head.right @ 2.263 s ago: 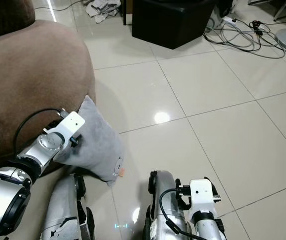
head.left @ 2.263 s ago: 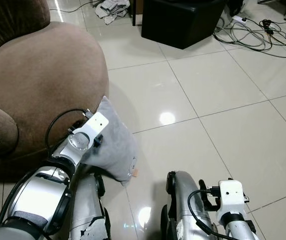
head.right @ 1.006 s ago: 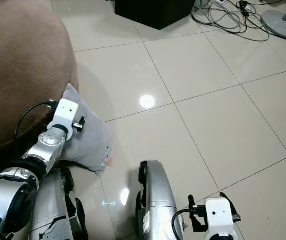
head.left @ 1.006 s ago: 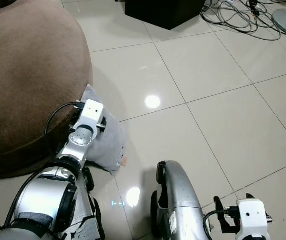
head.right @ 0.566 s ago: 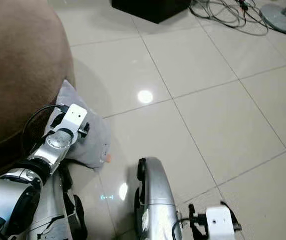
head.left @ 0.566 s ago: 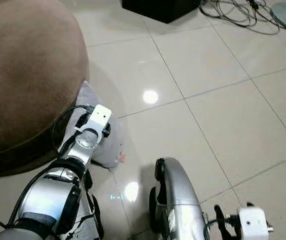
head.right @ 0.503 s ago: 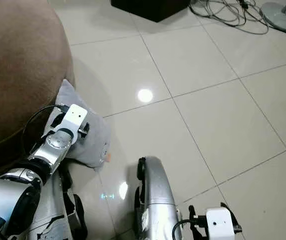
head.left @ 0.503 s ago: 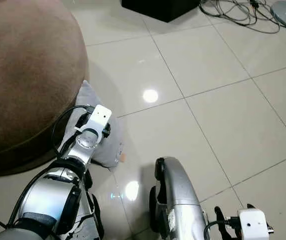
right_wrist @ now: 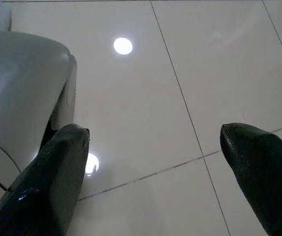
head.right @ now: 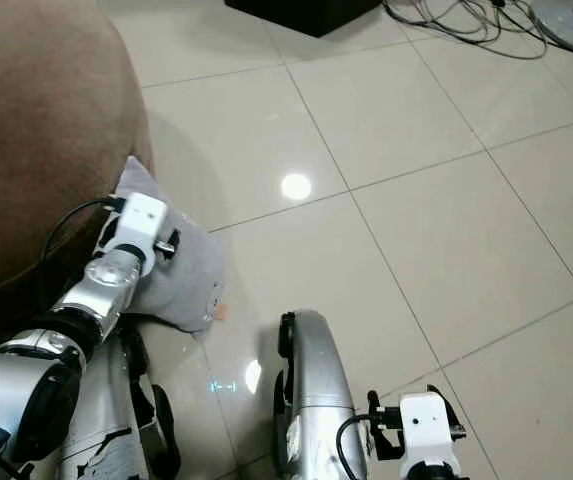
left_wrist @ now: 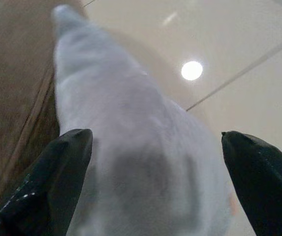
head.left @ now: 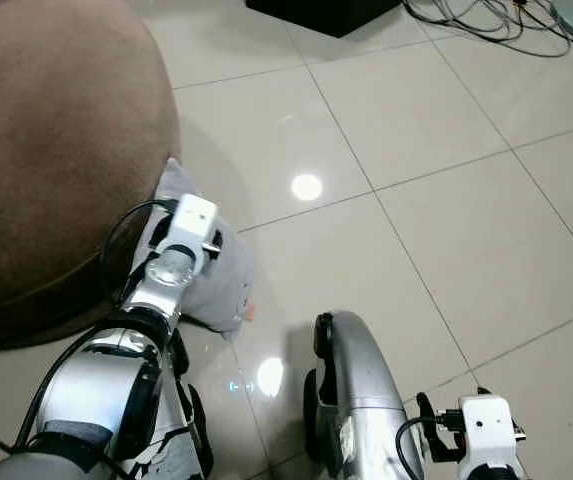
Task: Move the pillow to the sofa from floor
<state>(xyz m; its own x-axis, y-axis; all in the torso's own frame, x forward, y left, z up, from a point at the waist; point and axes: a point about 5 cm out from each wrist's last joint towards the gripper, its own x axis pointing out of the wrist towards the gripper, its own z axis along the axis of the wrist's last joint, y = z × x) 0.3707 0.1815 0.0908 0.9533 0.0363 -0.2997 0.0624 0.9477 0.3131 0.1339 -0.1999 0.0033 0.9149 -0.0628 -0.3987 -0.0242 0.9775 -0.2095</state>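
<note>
Bright, even indoor light from overhead. Round lamp glare on glossy floor tiles, second smaller reflection near robot leg. Soft shadow on tiles beside brown sofa, darker under its edge. Head views sharp, mild wide-angle stretch toward edges. Left wrist view soft: grey pillow too close, out of focus, fingers dark with faint sheen. Right wrist view clear, lamp glare repeated on tiles.

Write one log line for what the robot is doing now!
pillow: on floor, leaning against sofa | left tool: open, straddling pillow | right tool: open, idle over tiles
</note>
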